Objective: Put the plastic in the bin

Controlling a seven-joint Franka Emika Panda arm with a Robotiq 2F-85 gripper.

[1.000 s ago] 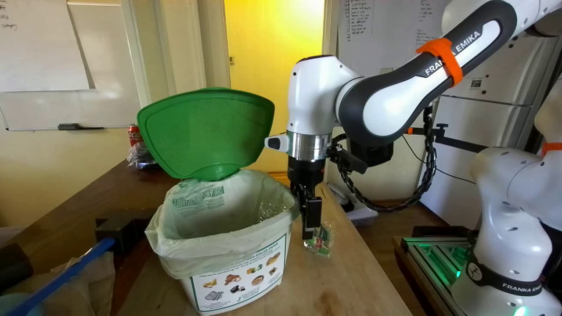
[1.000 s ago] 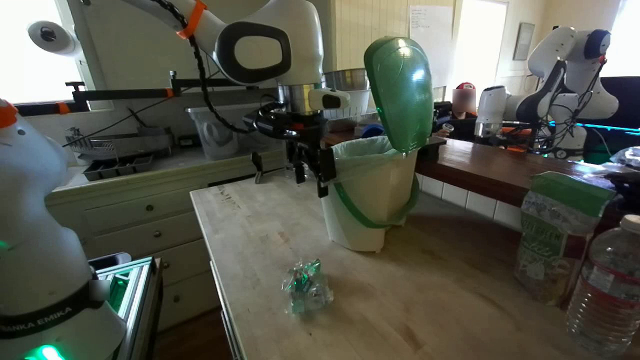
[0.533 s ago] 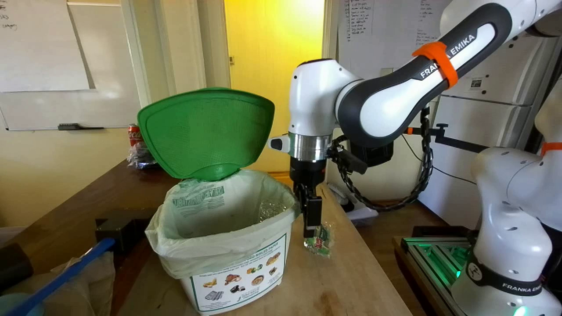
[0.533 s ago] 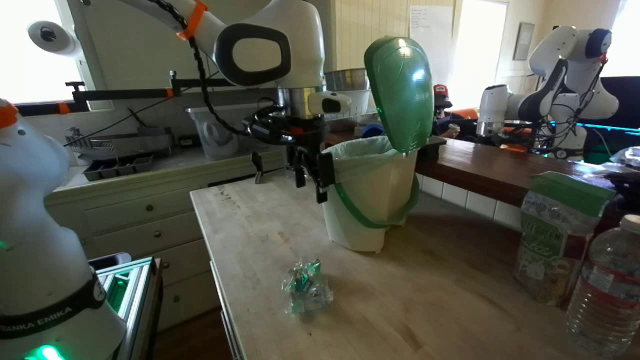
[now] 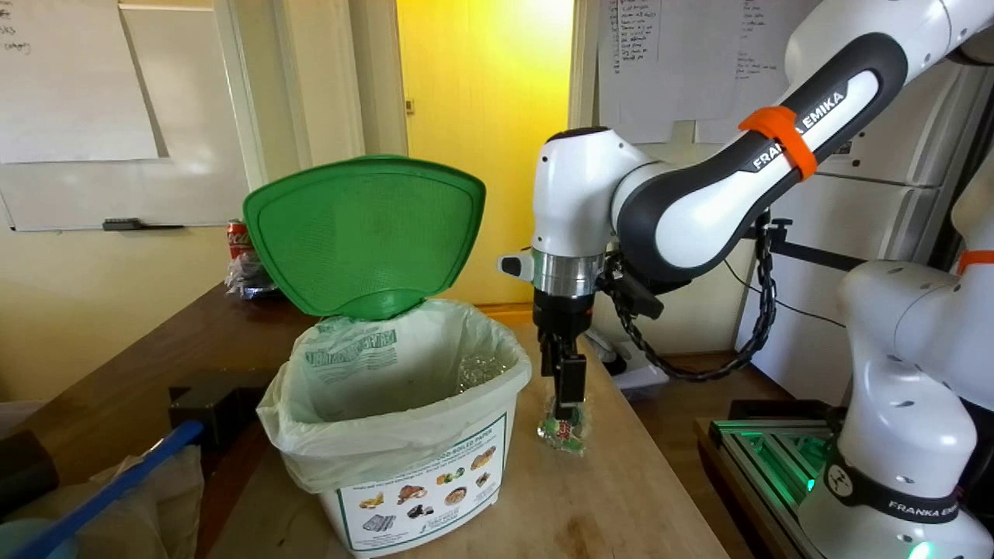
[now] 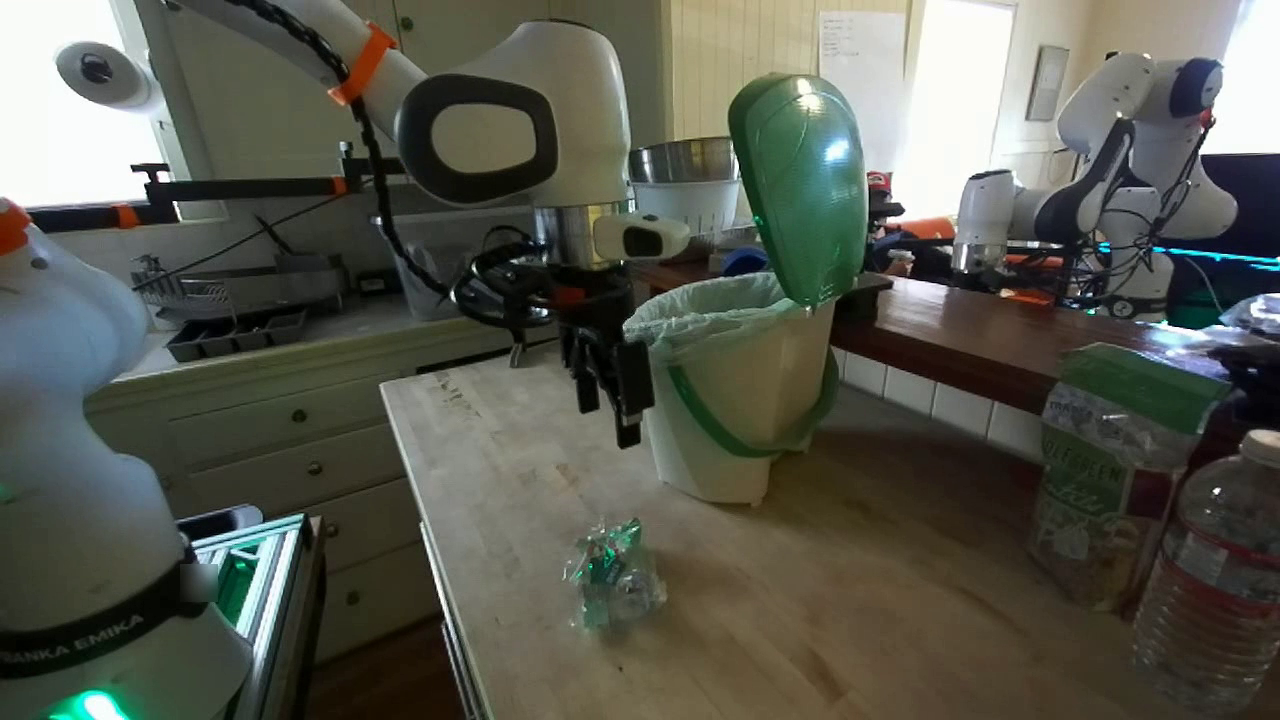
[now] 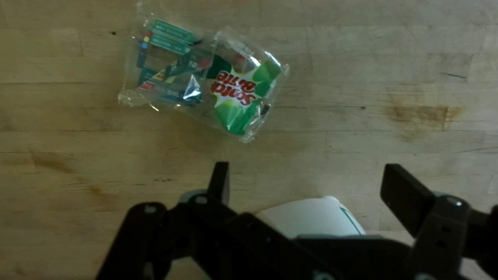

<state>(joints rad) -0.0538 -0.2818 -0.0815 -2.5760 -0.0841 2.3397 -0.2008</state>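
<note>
The plastic is a crumpled clear wrapper with green Scotch-Brite print. It lies on the wooden table in the wrist view [image 7: 235, 91] and in both exterior views [image 6: 615, 580] [image 5: 567, 442]. The bin [image 5: 435, 497] is white with a pale green liner, and its green lid [image 5: 365, 233] stands open. It also shows in an exterior view [image 6: 720, 430]. My gripper [image 6: 608, 425] is open and empty, pointing down above the table beside the bin. In the wrist view my gripper [image 7: 307, 169] has its fingers wide apart, with the wrapper ahead and left of them. An exterior view shows the fingers partly covering the wrapper.
Clear crinkled plastic [image 5: 479, 373] sits inside the liner. A green food bag [image 6: 1120, 480] and a water bottle [image 6: 1215, 570] stand at the table's side. A raised dark wooden counter [image 6: 960, 325] runs behind the bin. The table's edge [image 6: 430, 510] is near the wrapper.
My gripper has moved down and away from the bin's rim, closer to the wrapper. It stays open. The wrapper and bin have not moved.
</note>
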